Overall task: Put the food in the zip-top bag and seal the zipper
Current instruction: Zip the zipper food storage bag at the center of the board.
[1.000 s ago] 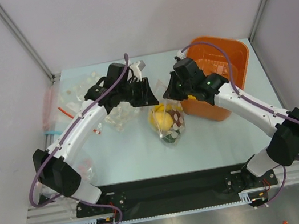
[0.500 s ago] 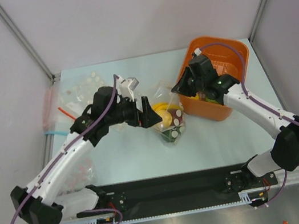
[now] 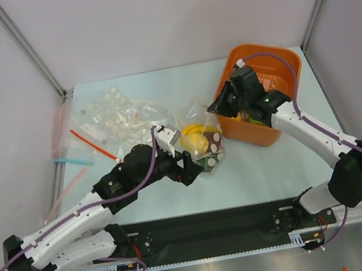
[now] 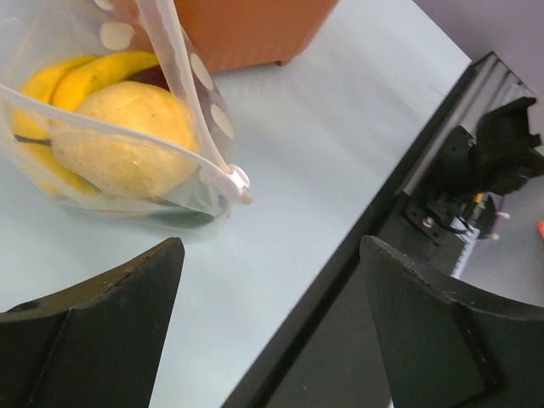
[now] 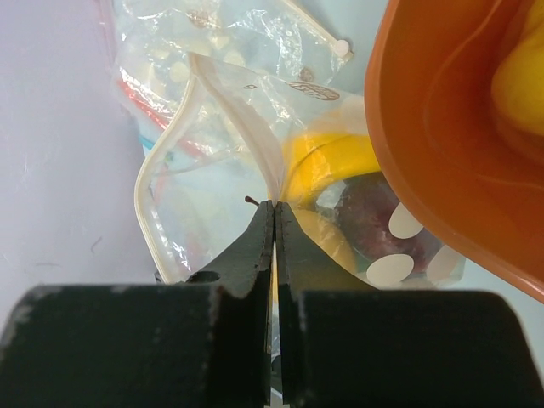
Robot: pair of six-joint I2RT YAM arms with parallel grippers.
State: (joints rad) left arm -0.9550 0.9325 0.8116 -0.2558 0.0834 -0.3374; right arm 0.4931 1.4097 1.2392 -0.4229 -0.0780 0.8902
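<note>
Pinching the zipper point(image 5: 244, 127) with right claw point(image 5: 274, 204), left claw point(image 4: 270, 246) spread.

We see a clear zip-top bag point(image 3: 204, 140) printed with white round dots. Through it we make out a yellow banana point(image 4: 95, 70), a paler yellow lemon point(image 4: 127, 140) and a dark red apple point(image 5: 372, 212). The basket point(image 3: 261, 134) is plain orange, the table point(image 3: 256, 165) pale blue-green.

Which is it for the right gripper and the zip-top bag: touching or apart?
Touching. In the right wrist view the right gripper is shut, and the mouth edge of the zip-top bag runs straight in between its fingertips, pinched there.
</note>
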